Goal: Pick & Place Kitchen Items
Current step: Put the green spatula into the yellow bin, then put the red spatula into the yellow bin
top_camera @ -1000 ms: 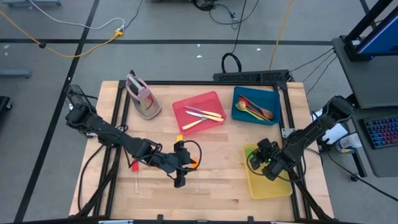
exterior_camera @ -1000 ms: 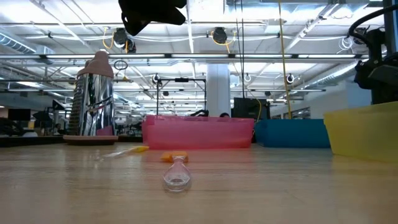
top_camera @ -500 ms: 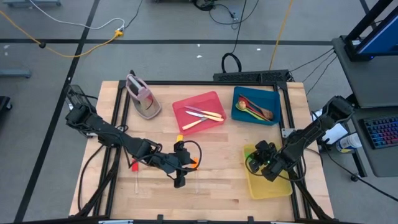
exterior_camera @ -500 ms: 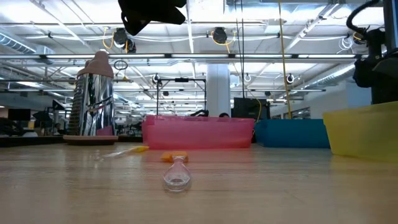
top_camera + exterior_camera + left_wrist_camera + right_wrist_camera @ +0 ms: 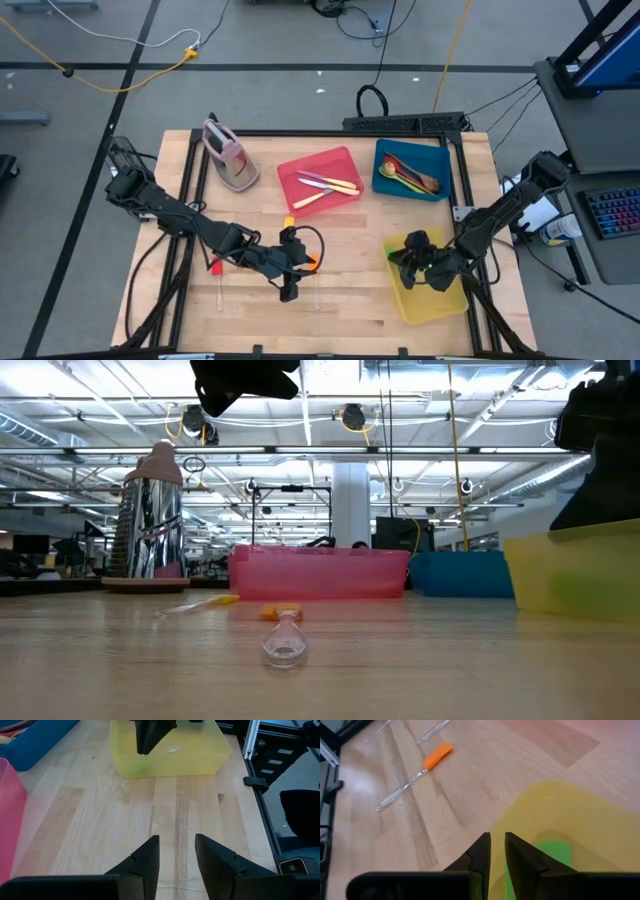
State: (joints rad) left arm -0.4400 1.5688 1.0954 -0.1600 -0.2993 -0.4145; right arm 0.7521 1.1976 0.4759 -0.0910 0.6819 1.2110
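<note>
Wooden slats make up the worktop [image 5: 350,320], and three flat trays on it explain the whole layout: each takes one kind of utensil. From above, the red tray [image 5: 285,170] at centre holds the cream-handled knives [image 5: 325,185], three as far as I can count. The blue tray [image 5: 440,152] to its right holds the green and brown spoons [image 5: 410,175], a small heap, maybe four, too tangled to count surely. The yellow tray [image 5: 430,305], lower right, seems meant for the clear-handled pieces. So far I see one in it, the green-headed piece [image 5: 555,852].

The right tool [image 5: 497,847] hangs over that tray's left rim, just above the green piece. Its fingers are nearly together, with a thin gap and nothing in it, so I judge the drop-off is done.

Three clear-handled pieces lie loose at lower centre of the overhead view: an orange-headed one [image 5: 312,262], a red-headed one [image 5: 215,265] and a yellow-headed one [image 5: 288,221]. The left tool [image 5: 176,855] hovers high beside the orange one, fingers apart and empty, probably poised for a pickup.

One pink-grey grater [image 5: 230,158] sits at upper left, out of the sorting.
</note>
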